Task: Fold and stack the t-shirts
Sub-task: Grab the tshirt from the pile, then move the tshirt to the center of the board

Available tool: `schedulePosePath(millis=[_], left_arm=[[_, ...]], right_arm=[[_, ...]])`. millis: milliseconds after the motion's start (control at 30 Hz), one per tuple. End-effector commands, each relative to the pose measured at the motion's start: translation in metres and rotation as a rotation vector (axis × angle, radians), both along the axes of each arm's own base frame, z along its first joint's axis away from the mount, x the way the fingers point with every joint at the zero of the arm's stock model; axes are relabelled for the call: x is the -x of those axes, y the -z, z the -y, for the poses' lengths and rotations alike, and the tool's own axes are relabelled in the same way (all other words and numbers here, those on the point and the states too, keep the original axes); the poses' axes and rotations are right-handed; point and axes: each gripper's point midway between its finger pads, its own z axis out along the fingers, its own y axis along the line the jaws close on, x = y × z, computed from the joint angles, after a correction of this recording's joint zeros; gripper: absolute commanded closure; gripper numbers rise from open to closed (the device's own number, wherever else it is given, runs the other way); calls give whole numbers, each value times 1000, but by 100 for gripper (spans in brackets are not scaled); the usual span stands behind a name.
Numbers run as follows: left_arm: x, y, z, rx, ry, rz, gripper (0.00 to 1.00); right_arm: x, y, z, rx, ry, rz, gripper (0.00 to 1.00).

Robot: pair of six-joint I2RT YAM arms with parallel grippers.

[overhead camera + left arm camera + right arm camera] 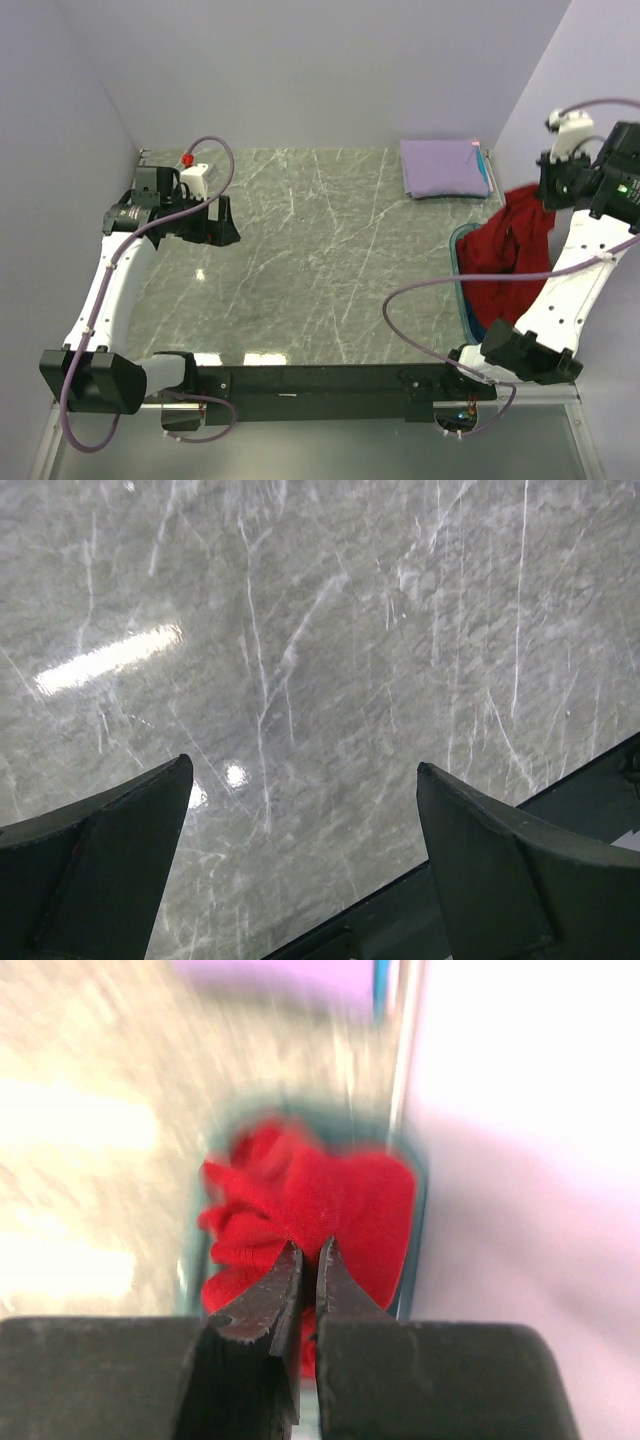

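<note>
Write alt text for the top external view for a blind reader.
The right gripper, shut on a red t-shirt, holds it partly lifted from a teal tub at the right edge of a grey marble table. A folded lavender t-shirt lies at the far right corner; the left gripper hangs open over the table's left side.

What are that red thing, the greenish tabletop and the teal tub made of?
The bright red t-shirt looks like soft matte cloth: it bunches and drapes in folds. The grey-green tabletop looks like polished marble or laminate: white veins, glossy reflections. The teal tub seems translucent plastic, by its thin rim.
</note>
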Motion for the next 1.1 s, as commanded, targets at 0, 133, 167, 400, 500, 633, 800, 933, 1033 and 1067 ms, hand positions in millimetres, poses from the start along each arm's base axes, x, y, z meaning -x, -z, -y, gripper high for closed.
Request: schedulePosePath(millis=[0, 133, 167, 400, 500, 633, 800, 933, 1033, 1067], left_arm=[[-15, -28, 0, 27, -21, 75, 1], [-26, -38, -8, 22, -87, 84, 1], [-32, -39, -13, 7, -115, 88, 1], [-56, -87, -38, 55, -207, 179, 1], [-58, -102, -44, 92, -207, 215, 0], [-52, -108, -48, 102, -180, 233, 0], [-36, -89, -45, 93, -110, 200, 1], [-24, -65, -42, 76, -50, 153, 1], [-9, -33, -44, 17, 39, 86, 1], [-4, -24, -43, 4, 74, 69, 1]], right_arm=[[-15, -80, -71, -122, -191, 249, 100], [-19, -149, -135, -169, -362, 473, 100], [-24, -169, -148, -180, -418, 561, 100], [13, -274, -239, -484, -703, 876, 100], [19, -289, -272, -639, -815, 862, 100], [-13, -230, -319, -723, -854, 676, 100], [-41, -126, -366, -763, -856, 400, 43], [-90, -14, -365, -642, -695, 131, 11], [-90, 60, -350, -480, -689, -69, 10], [-87, 77, -345, -443, -695, -116, 10]])
